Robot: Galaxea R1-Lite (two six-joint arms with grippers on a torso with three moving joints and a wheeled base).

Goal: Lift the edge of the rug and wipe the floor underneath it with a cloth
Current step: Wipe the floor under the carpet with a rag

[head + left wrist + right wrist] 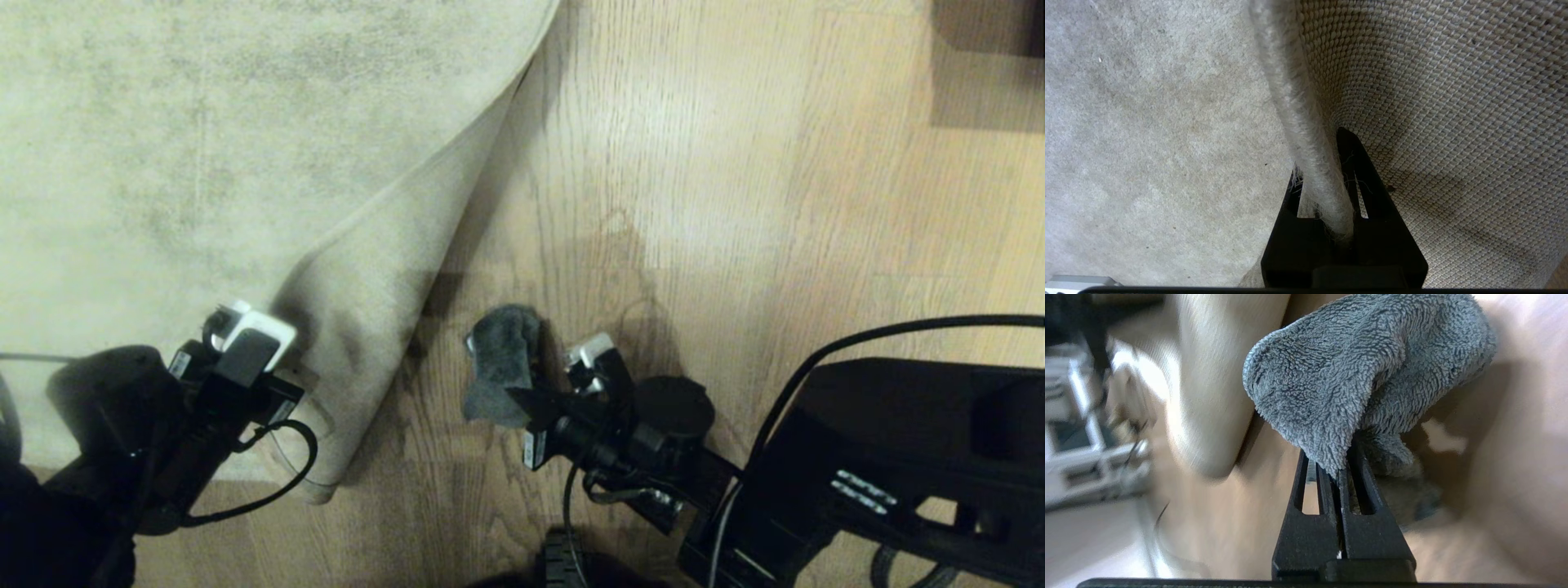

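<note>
While left pincer clamps rug edge upward, right pincer grips cloth beside it.

The left pincer clamps the rug edge, woven backing exposed.

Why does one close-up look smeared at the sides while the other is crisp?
Right wrist view: the cloth is sharp, while the floor and the rug edge behind it are streaked with blur. Left wrist view: the rug's weave is crisp throughout. Head view: dim, with dark shadow beside the folded-over rug.
</note>
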